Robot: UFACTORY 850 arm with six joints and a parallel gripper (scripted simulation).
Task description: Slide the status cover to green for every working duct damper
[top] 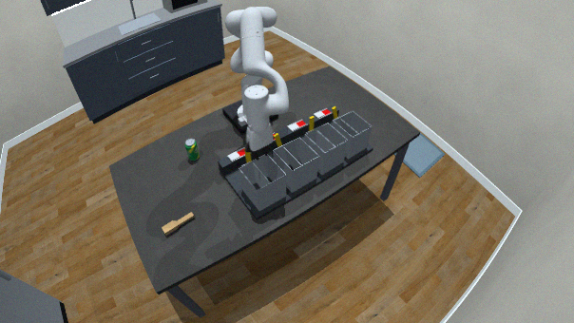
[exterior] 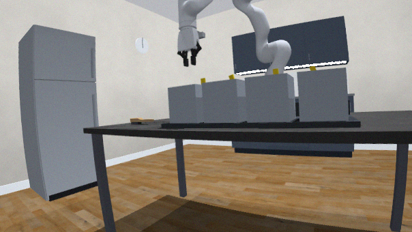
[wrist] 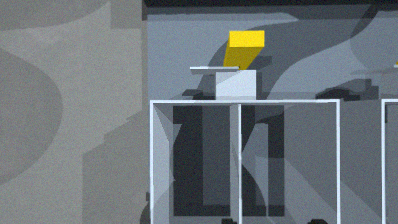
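Observation:
Four grey open-topped dampers stand in a row on a black base: the nearest (top: 263, 182), the second (top: 296, 163), the third (top: 328, 147) and the far one (top: 353, 130). Each has a yellow lever behind it, such as this one (top: 311, 123). Sliders showing red lie behind them (top: 236, 155) (top: 296, 124) (top: 322, 113); my arm hides one slider. My gripper (exterior: 189, 61) hangs high above the nearest damper's back edge, fingers slightly apart and empty. The wrist view looks down into that damper (wrist: 245, 160), with its blade (wrist: 239, 160) upright and its yellow lever (wrist: 245, 47) beyond.
A green soda can (top: 192, 149) stands left of the damper row. A wooden block (top: 178, 223) lies near the table's front left. A fridge (exterior: 58, 109) stands beyond the table's end, and a dark cabinet (top: 143, 57) is against the far wall.

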